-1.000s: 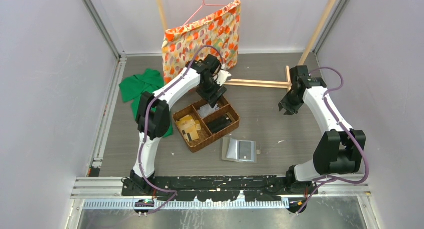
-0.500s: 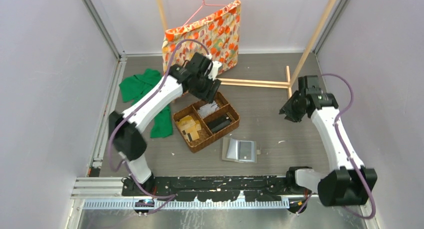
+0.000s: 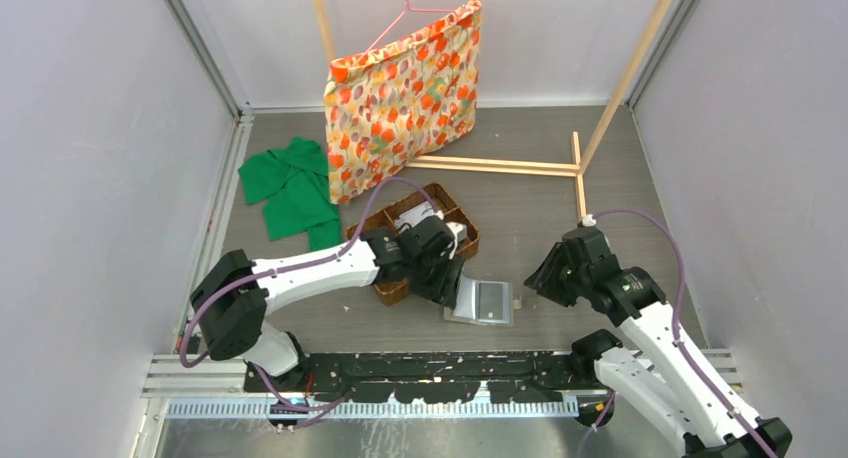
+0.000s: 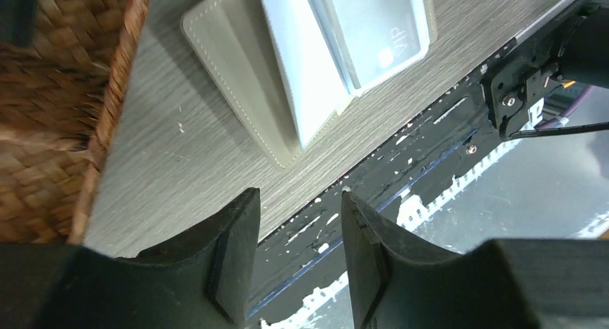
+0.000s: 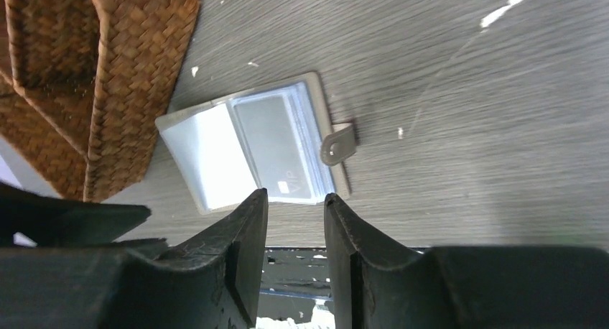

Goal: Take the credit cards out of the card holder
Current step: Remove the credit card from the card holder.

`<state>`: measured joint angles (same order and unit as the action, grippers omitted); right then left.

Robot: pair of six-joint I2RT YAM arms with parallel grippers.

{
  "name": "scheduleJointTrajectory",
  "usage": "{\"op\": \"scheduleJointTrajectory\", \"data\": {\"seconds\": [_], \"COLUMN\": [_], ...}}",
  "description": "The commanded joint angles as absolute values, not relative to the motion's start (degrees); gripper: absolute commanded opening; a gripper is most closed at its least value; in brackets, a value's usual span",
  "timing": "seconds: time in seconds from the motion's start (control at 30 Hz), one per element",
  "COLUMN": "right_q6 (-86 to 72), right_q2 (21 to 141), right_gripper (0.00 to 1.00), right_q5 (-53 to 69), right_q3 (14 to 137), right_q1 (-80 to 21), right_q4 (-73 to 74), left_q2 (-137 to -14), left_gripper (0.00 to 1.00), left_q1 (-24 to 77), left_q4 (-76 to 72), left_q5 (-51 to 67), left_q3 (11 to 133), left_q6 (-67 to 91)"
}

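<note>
Left fingers (image 4: 233, 253) apart, near open card holder (image 4: 244, 106)

Plain pale lavender walls (image 3: 90, 158) close the top, left and right of the overhead view under soft, even light. A silver aluminium corner post (image 3: 195, 38) slants down the upper left to a silver metal rail (image 3: 213, 228) edging the grey wood-grain tabletop (image 3: 520, 218) that fills the middle. Two light wooden poles (image 3: 638, 58) rise against the back wall, and a thin wooden T-shaped strip (image 3: 490, 164) lies flat right of centre. A ribbed aluminium strip (image 3: 450, 407) and dull sheet metal (image 3: 450, 440) cross the bottom.
</note>
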<state>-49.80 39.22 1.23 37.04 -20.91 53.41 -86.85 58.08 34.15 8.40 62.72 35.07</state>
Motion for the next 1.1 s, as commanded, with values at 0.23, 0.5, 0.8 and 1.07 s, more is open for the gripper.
{"op": "scheduleJointTrajectory", "data": {"seconds": [0.23,0.5,0.8,1.07], "right_q6": [-60.6,-60.0,-62.2,-64.2], "right_q2": [46.5,52.7,53.5,50.6], "right_gripper": [0.39,0.37,0.35,0.31], "right_q5": [-2.4,-4.0,-8.3,-8.1], "right_q3": [31.9,31.5,26.8,23.7], "right_q1": [-35.8,-36.6,-36.6,-36.6], "right_q4": [34.6,32.4,30.0,26.8], "left_q2": [-88.3,-94.3,-99.3,-101.5], "left_gripper": [0.47,0.47,0.46,0.39], "left_q1": [60.2,60.6,60.6,60.6], "left_q4": [10.2,5.9,5.9,5.5], "left_q5": [13.0,12.1,10.4,10.6], "left_q3": [55.2,56.4,58.0,58.1], "left_q6": [47.2,48.0,47.0,47.0]}}
